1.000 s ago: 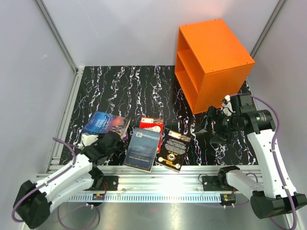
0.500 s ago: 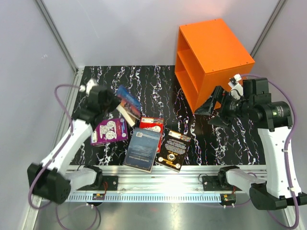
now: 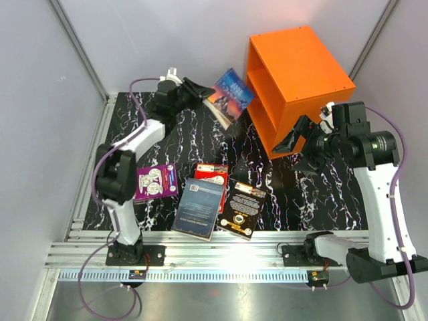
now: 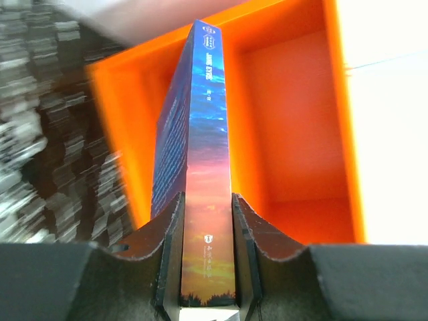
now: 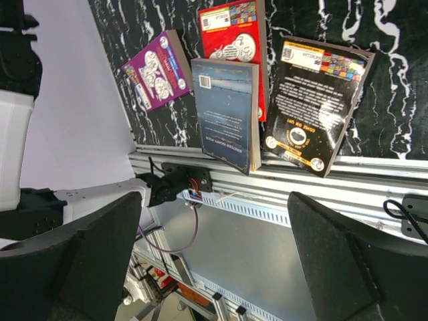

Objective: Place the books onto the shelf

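Is on the carry step for one book, with none seen on the shelf so far. At the left, has a purple book (image 3: 152, 182) lying flat on the bench (image 3: 180, 134), untouched. Up at the far side, holds a blue-and-orange book (image 3: 232, 93) clamped by one end in the left gripper (image 3: 207, 91), lifted clear of the bench and just beside the open front of the orange shelf (image 3: 301, 73). From the wrist, shows that book on edge between the jaws with the shelf's inside straight ahead; cannot tell which compartment. Has three more lying flat near the front edge: a grey-blue book (image 3: 199, 207) overlapping a red-and-white book (image 3: 211, 175), and a black book (image 3: 242, 208) just beside them. At the right, carries nothing in the right gripper (image 3: 301, 150), jaws wide apart, near the shelf's lower front corner. Next, probably calls for lining the thin edge up with one compartment, clearing the middle board, sliding well in, and only then letting go.
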